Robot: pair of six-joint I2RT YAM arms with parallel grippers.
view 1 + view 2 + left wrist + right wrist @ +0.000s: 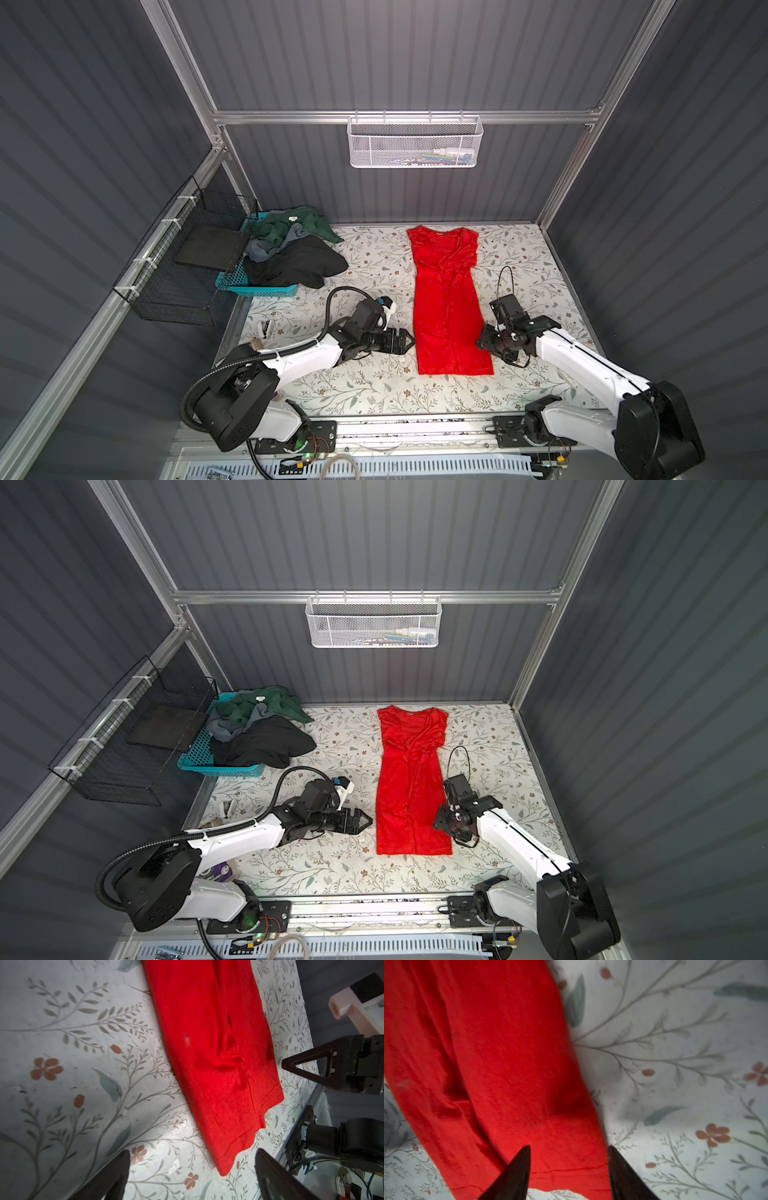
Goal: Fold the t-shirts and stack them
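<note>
A bright red t-shirt [449,307] [411,787] lies on the floral table, folded lengthwise into a long strip with its collar at the far end. My left gripper [410,341] [192,1167] rests low beside the strip's left edge near the hem, open and empty. My right gripper [481,341] [569,1151] hovers at the strip's right edge near the hem. It is open, its fingertips straddle the cloth [500,1064], and it holds nothing. Dark green [291,226], grey [259,249] and black [299,262] t-shirts are heaped at the back left.
The heap spills out of a teal plastic basket [257,291]. A black wire basket [187,257] hangs on the left wall and a white mesh basket [414,141] on the back rail. A small white item [265,329] lies by the table's left edge.
</note>
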